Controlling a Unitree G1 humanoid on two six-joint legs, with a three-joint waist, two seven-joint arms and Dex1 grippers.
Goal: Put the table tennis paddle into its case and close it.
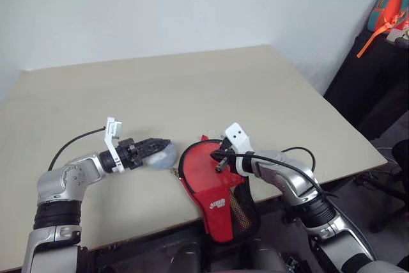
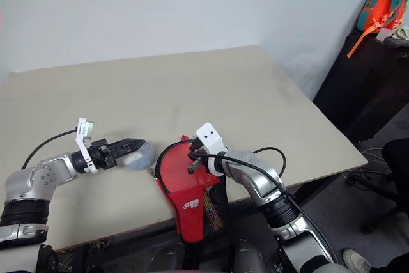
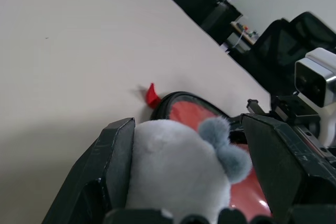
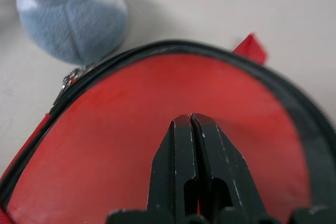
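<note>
The red case (image 1: 199, 174) lies at the table's front edge, round end on the table, narrow end with the white logo and mesh pocket (image 1: 239, 212) hanging over the edge. Black trim and a zip run round it, with the zip pull (image 4: 72, 78) at its left side. My right gripper (image 1: 219, 167) is shut, its tips just over the round red face (image 4: 131, 129); I cannot tell whether they touch. Left of the case, my left gripper (image 1: 158, 146) is part open around a grey-blue plush toy (image 3: 178, 177), low over the table. The table tennis paddle is hidden.
The beige table (image 1: 192, 81) stretches back and to both sides. A small red tab (image 1: 203, 137) sticks out at the case's far rim. Right of the table stands a black cabinet (image 1: 364, 81) with an orange and teal backpack (image 1: 391, 4) on it.
</note>
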